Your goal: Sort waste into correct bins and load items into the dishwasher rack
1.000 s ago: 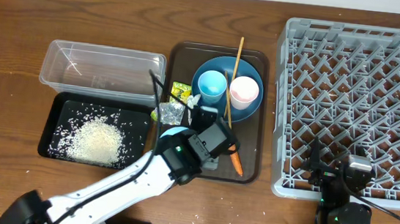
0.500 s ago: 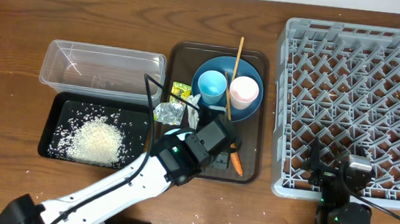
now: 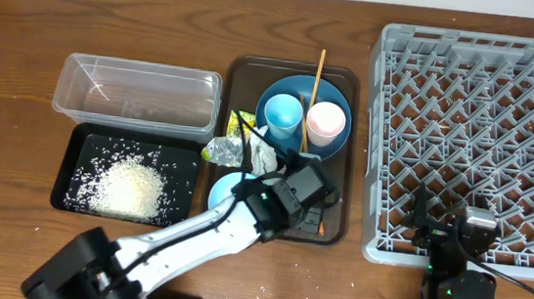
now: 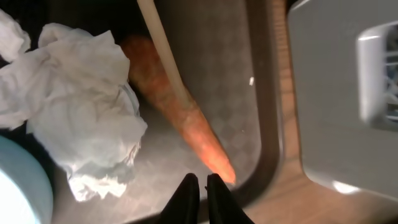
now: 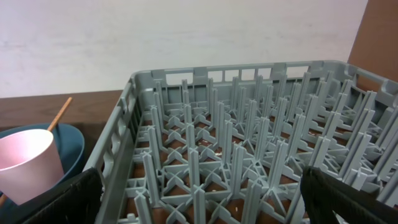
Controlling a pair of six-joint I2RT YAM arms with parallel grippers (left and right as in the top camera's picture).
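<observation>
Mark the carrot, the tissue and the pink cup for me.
carrot (image 4: 198, 132), left wrist view, middle of its body.
tissue (image 4: 81, 118), left wrist view, centre of the crumple.
pink cup (image 3: 326, 124), overhead view, inside its mouth.

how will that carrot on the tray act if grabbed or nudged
The carrot looks solid, so it would probably stay stiff. Its round, tapered body may roll in a curve on the smooth tray if pushed. The chopstick lying over it would likely shift too.

Orange carrot (image 4: 198, 134); white tissues (image 4: 81, 106); grey rack (image 3: 378, 141); blue plate (image 3: 288, 83); pinkish-white cup (image 3: 326, 124); black tray (image 3: 181, 205).
</observation>
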